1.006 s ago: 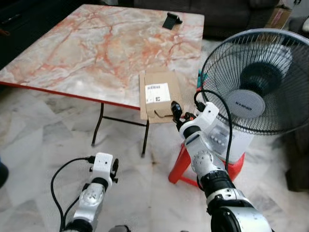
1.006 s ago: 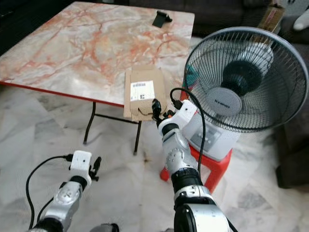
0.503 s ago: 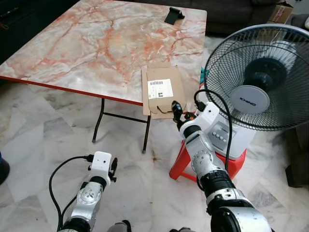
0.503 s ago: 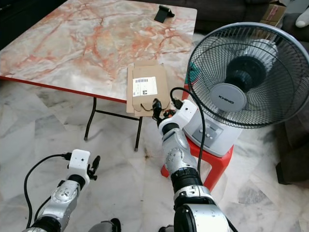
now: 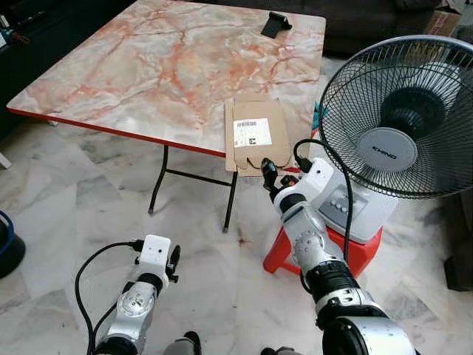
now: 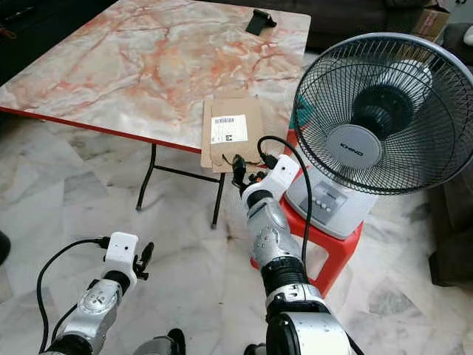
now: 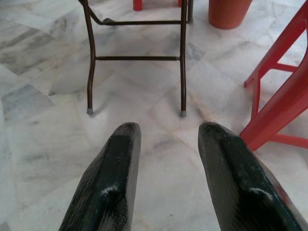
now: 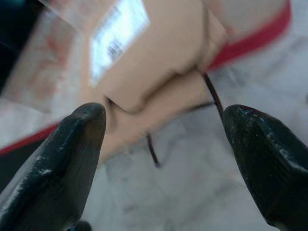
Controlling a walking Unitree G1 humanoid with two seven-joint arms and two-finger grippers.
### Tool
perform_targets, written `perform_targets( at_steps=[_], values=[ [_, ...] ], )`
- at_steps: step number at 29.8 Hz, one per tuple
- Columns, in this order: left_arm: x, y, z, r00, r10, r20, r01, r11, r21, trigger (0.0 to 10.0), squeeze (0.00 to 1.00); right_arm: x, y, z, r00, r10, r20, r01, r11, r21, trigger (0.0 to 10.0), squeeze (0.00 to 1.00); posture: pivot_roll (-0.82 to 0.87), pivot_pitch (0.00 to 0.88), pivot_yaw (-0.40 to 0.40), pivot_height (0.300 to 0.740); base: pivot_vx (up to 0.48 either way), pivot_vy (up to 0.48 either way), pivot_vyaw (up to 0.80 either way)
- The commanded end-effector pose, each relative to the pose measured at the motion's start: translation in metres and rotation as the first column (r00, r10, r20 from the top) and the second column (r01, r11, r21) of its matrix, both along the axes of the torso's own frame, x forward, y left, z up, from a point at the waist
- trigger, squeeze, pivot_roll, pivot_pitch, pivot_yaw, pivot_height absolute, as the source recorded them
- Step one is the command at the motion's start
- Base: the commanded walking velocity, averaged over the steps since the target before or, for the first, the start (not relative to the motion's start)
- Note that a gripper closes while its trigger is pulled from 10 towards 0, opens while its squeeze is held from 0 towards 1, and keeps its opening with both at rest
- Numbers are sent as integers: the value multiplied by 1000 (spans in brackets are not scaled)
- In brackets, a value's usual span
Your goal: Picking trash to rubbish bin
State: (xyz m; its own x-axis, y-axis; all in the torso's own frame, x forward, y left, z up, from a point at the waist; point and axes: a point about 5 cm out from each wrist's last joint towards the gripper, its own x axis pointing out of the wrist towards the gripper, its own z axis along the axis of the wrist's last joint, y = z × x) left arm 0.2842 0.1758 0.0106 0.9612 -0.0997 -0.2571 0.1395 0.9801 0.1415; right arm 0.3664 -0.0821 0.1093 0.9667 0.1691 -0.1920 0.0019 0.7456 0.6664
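Flattened cardboard box (image 5: 256,139) with white barcode label (image 5: 252,132) lies on the marble-top bench (image 5: 148,66), at the near edge by the corner closest to the fan, its near end overhanging the red bench rim. Right pincer (image 5: 267,176) raised just below and in front of that overhanging end, near the cardboard but not touching as far as can be seen; in the right wrist view its two black fingers (image 8: 62,159) are spread wide apart with the cardboard and label blurred beyond the gap, nothing between them. Left pincer (image 5: 174,261) hangs low over the marble floor (image 5: 66,214), idle; left wrist view shows its fingers (image 7: 108,183) apart, empty, pointing toward the bench's dark metal folding legs (image 7: 137,60) and a red stool leg. Black table fan (image 5: 399,118) with white base stands on a red plastic stool (image 5: 325,251) just right of the bench corner, right arm passing in front of it. Small black object (image 5: 275,24) sits on the far edge of the bench, too small to identify. Dark furniture behind the bench. A dark round thing with blue trim (image 5: 9,248) is at the left edge of the floor.
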Motion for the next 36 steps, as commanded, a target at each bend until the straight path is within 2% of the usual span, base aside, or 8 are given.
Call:
perform_targets(
  at_steps=[1,9,12,14,17,36],
  values=[
    [-7,0,-8,999,-7,-44,8,1000,5,10000,0,-7,38,0,998,62,-33,-60,997,57,10000,0,102,172,-25,740,0,0,0],
    [-9,0,-10,999,-15,-48,15,1000,8,10000,0,-8,37,-5,997,41,-68,-38,998,46,10000,0,105,173,-26,740,0,0,0],
    [-11,0,-11,999,-18,-50,18,1000,9,10000,0,-8,40,-4,997,51,-61,-47,997,68,10000,0,112,174,-27,740,0,0,0],
    [-12,0,-12,999,-18,-51,19,1000,10,10000,0,-8,43,-1,997,58,-55,-53,995,79,10000,0,113,175,-26,740,0,0,0],
    [-14,1,-13,998,-18,-55,19,1000,9,10000,0,-6,49,6,998,64,-29,-59,988,144,10000,0,115,176,-27,740,0,0,0],
    [-23,-1,-18,998,-25,-61,25,1000,0,10000,0,2,68,34,993,109,44,-116,973,199,10000,0,127,196,-36,740,0,0,0]
  ],
)
